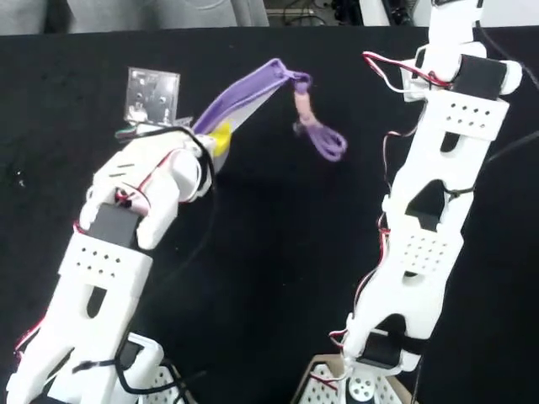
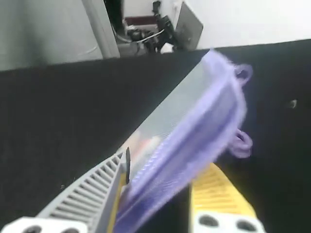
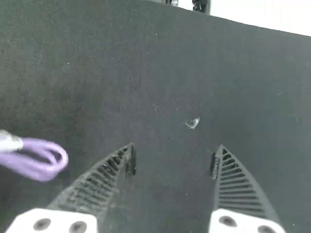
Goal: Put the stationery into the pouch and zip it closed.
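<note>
While the black table (image 1: 278,252) spreads under the 2 white arms, the left gripper (image 2: 160,179) is part open around 1 end of the purple pouch (image 1: 244,93), which slants upward, edge-on. The right gripper (image 3: 172,158) hangs high over the table, jaws spread wide, gripping nothing. From the pouch's far end trails a purple strap loop (image 1: 327,141), beside the right gripper.

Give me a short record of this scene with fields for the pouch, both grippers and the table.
pouch: purple, one end between the left gripper's fingers, a purple loop trailing from the far end
left gripper: part open around pouch
right gripper: open, empty, over table near loop
table: black
zip: cannot tell
</note>
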